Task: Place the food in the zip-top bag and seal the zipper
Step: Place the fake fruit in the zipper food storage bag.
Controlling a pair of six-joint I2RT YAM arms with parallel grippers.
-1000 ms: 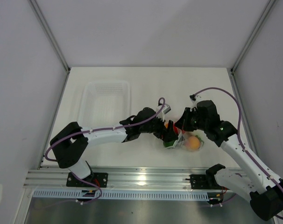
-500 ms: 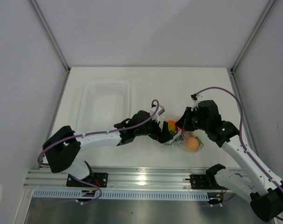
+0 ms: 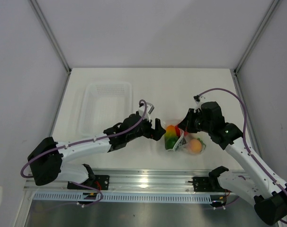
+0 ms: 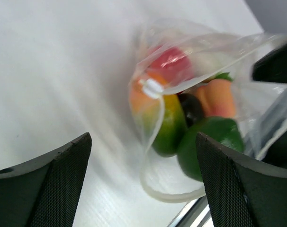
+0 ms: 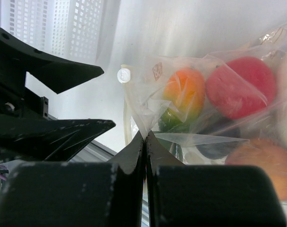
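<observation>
One clear zip-top bag (image 3: pixel 181 140) lies on the table (image 3: pixel 191 87) to the right of the single white tray (image 3: pixel 89 101), well apart from it. It holds six pieces of food (image 5: pixel 240 87), bunched together. Its mouth seems to face the tray, with its length running away from it. The right gripper (image 5: pixel 146 137) has its jaws pressed together on the bag's plastic. The left gripper (image 3: pixel 158 131) sits between the tray and the bag, jaws spread wide, touching nothing.
</observation>
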